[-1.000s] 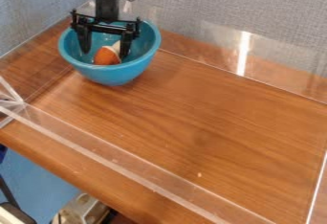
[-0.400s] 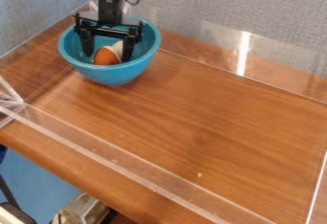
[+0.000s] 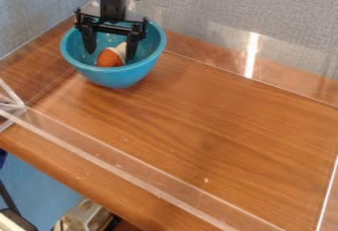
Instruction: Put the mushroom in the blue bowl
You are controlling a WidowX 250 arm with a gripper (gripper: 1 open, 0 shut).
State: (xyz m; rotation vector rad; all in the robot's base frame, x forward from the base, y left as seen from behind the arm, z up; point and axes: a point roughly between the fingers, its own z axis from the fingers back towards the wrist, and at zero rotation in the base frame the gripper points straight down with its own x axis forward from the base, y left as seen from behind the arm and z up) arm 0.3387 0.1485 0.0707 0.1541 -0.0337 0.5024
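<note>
The blue bowl stands at the back left of the wooden table. Inside it lies the mushroom, its orange-brown cap toward the front and its pale stem to the right. My gripper hangs straight down over the bowl, its black fingers spread wide on either side of the mushroom. The fingertips sit inside the bowl, level with the mushroom, which is between them but not held.
A clear acrylic wall rings the wooden table. A grey textured wall stands right behind the bowl. The table's front edge drops off at the lower left.
</note>
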